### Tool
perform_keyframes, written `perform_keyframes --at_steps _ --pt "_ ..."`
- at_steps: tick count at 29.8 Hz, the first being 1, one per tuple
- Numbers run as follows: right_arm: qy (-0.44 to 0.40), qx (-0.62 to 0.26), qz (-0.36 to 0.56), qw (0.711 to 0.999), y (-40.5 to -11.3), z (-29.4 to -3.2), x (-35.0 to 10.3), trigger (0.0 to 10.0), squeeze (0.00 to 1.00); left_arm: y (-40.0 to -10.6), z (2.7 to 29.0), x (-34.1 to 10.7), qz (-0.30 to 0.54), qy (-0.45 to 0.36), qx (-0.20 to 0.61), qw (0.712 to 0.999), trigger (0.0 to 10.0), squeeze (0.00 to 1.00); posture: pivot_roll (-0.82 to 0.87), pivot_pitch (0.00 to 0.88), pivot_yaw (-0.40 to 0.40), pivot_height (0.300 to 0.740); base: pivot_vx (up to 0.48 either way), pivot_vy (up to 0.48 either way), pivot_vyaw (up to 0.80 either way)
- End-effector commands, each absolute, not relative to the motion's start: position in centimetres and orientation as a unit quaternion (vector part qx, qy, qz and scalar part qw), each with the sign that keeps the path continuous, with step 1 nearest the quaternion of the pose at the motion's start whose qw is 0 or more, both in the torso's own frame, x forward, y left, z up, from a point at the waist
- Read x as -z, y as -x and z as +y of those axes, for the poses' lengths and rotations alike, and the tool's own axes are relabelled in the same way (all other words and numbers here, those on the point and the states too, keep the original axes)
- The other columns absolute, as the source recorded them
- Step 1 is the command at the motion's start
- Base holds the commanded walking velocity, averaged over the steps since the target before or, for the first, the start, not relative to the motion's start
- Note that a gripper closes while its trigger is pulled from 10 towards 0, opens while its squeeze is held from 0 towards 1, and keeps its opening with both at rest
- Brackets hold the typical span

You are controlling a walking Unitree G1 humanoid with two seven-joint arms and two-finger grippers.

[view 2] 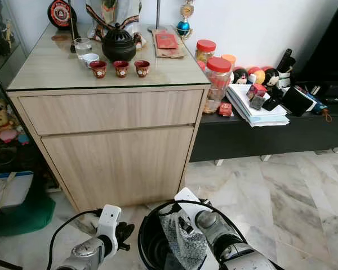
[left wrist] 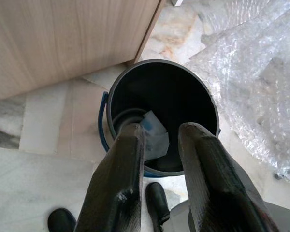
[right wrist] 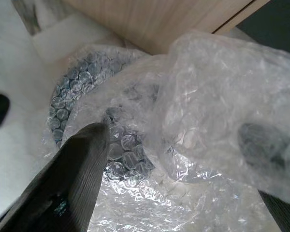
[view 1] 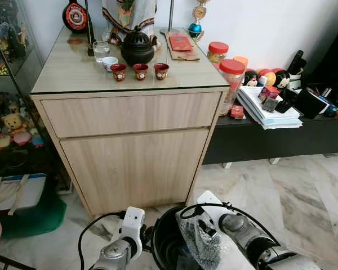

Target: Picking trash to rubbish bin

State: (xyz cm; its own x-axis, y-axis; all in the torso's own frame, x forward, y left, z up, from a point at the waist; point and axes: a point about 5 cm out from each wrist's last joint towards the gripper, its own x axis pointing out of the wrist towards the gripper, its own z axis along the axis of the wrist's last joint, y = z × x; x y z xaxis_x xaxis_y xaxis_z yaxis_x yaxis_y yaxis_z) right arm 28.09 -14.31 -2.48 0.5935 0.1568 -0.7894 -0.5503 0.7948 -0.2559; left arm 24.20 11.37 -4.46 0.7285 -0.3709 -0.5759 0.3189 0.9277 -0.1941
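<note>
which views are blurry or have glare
Eye views: sharp, evenly lit, soft reflection on the wooden cabinet's glass top. Right wrist view: crumpled clear bubble wrap close and soft, glinting. Left wrist view: near black fingers blurred, round black bin sharp, dark inside.

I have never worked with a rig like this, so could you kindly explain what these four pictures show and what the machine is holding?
This is a walking humanoid robot with two silver arms, each ending in a pincer of two black fingers. The two wide pictures come from the camera pair on its head, looking down; the other two come from a camera on each wrist.

It stands before a wooden cabinet that carries a black teapot and three small red cups. On the marble floor below sits a black rubbish bin with some paper already inside.

The right pincer grips a sheet of bubble wrap over the bin. The left pincer is open, holds nothing, and points at the bin.
</note>
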Motion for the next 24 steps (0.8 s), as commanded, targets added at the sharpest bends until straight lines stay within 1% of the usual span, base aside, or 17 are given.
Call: perform_keyframes --at_steps 1,3,6,8,10,12,16,17,19,21,24 --pt "0.207 -0.200 0.408 0.866 -28.0 -14.2 2.5 10.0 0.00 -24.2 11.0 4.5 0.321 0.043 0.193 0.926 10.0 0.00 -0.10 0.017 -0.133 0.740 0.000 0.000 0.00" --pt "0.125 -0.198 0.414 0.880 -28.1 -13.3 2.4 10.0 0.00 -24.2 11.0 4.5 0.321 0.044 0.192 0.926 10.0 0.00 -0.10 0.017 -0.133 0.740 0.000 0.000 0.00" --pt "0.085 -0.202 0.417 0.882 -28.2 -12.8 2.2 10.0 0.00 -24.2 11.0 4.4 0.320 0.044 0.193 0.927 10.0 0.00 -0.10 0.017 -0.133 0.740 0.000 0.000 0.00" --pt "0.086 -0.201 0.416 0.883 -28.2 -12.8 2.2 10.0 0.00 -24.2 11.0 4.4 0.320 0.044 0.192 0.927 10.0 0.00 -0.10 0.019 -0.134 0.740 0.000 0.000 0.00" --pt "0.093 -0.198 0.415 0.883 -28.3 -12.9 2.2 10.0 0.00 -24.2 11.0 4.4 0.320 0.044 0.192 0.927 10.0 0.00 -0.10 0.019 -0.134 0.740 0.000 0.000 0.00" --pt "0.149 -0.196 0.407 0.880 -28.5 -13.5 2.1 10.0 0.00 -24.2 11.0 4.4 0.319 0.046 0.190 0.927 10.0 0.00 -0.10 0.020 -0.136 0.740 0.000 0.000 0.00" --pt "0.191 -0.192 0.399 0.876 -28.7 -14.0 1.9 10.0 0.00 -24.3 11.0 4.4 0.319 0.048 0.188 0.928 10.0 0.00 -0.10 0.020 -0.137 0.740 0.000 0.000 0.00" --pt "0.216 -0.194 0.396 0.871 -28.8 -14.2 1.8 10.0 0.00 -24.3 11.0 4.4 0.319 0.049 0.187 0.928 10.0 0.00 -0.10 0.020 -0.137 0.740 0.000 0.000 0.00" --pt "0.237 -0.200 0.394 0.865 -28.8 -14.3 1.8 10.0 0.00 -24.3 11.0 4.4 0.319 0.049 0.186 0.928 10.0 0.00 -0.10 0.020 -0.137 0.740 0.000 0.000 0.00" --pt "0.251 -0.203 0.394 0.860 -28.7 -14.4 1.9 10.0 0.00 -24.3 11.0 4.4 0.319 0.051 0.186 0.928 10.0 0.00 -0.10 0.019 -0.140 0.740 0.000 0.000 0.00" --pt "0.231 -0.202 0.397 0.865 -28.6 -14.3 2.0 10.0 0.00 -24.3 11.0 4.4 0.319 0.051 0.185 0.928 10.0 0.00 -0.10 0.019 -0.140 0.740 0.000 0.000 0.00"
